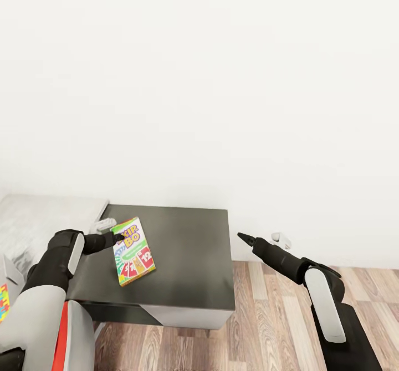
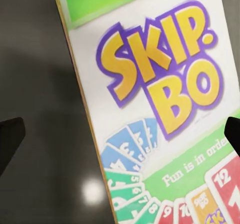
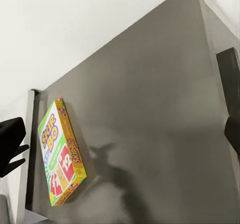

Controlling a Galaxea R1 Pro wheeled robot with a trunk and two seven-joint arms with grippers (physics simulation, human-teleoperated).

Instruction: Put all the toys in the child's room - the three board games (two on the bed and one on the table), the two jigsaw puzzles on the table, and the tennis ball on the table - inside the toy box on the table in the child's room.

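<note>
From the head camera I see a dark bench [image 1: 188, 260] standing against a white wall [image 1: 221, 83], with wood floor [image 1: 266, 326] around its 3 and 6 o'clock sides; the Skip-Bo board game [image 1: 133, 251] lies flat on the bench toward its 9 o'clock edge, box face up, its long axis running roughly 12 to 6 o'clock with a slight tilt; my left gripper [image 1: 117, 237] sits at the box's 10 o'clock corner, and from here I cannot say whether a finger touches the box; in the left wrist camera the board game [image 2: 160, 108] is very close, with one dark fingertip [image 2: 10, 139] over bare bench and the other at the opposite frame edge over the box, so the fingers stand wide apart with nothing clamped between them; my right gripper [image 1: 246, 239] hovers just off the bench's 3 o'clock edge, over the floor, pointing toward 10 o'clock; the fingers look drawn to a point in the head camera, while the right wrist camera shows a dark finger at each frame edge, so I cannot tell its state; that camera looks across the bench [image 3: 150, 114] to the board game [image 3: 61, 151] near the far edge; a bed [image 1: 39, 216] sits at 9 o'clock of the bench, and a strip of a colourful jigsaw puzzle [image 1: 4, 302] shows at the frame's 8 o'clock edge
</note>
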